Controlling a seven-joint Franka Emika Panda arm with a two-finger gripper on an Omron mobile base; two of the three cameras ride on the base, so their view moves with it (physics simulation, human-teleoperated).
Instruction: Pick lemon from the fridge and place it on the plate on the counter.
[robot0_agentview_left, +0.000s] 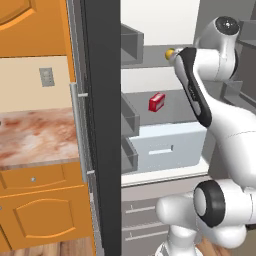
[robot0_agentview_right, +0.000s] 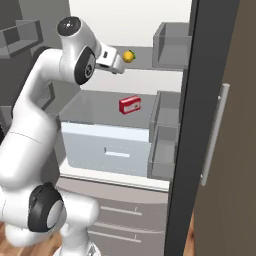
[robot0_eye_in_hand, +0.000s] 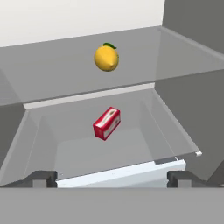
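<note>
The lemon (robot0_eye_in_hand: 106, 57) lies on the upper grey shelf of the open fridge (robot0_agentview_left: 102, 125), with a small green leaf on top. In the right base view the lemon (robot0_agentview_right: 129, 56) sits just past my hand, and in the left base view the lemon (robot0_agentview_left: 170, 52) peeks out beside my forearm. My gripper (robot0_eye_in_hand: 112, 180) is open, its two dark fingertips (robot0_eye_in_hand: 43, 178) spread wide, short of the lemon and lower than it, with nothing between them. The gripper (robot0_agentview_right: 117, 64) hovers at shelf height. The marbled counter (robot0_agentview_left: 35, 135) lies left of the fridge. The plate is out of view.
A small red box (robot0_eye_in_hand: 106, 123) rests on the lower shelf above the pale drawer (robot0_agentview_right: 107, 145). Grey door bins (robot0_agentview_right: 167, 135) line the fridge door, whose silver handle (robot0_agentview_right: 215, 135) faces outward. Orange cabinets (robot0_agentview_left: 42, 210) stand under the counter.
</note>
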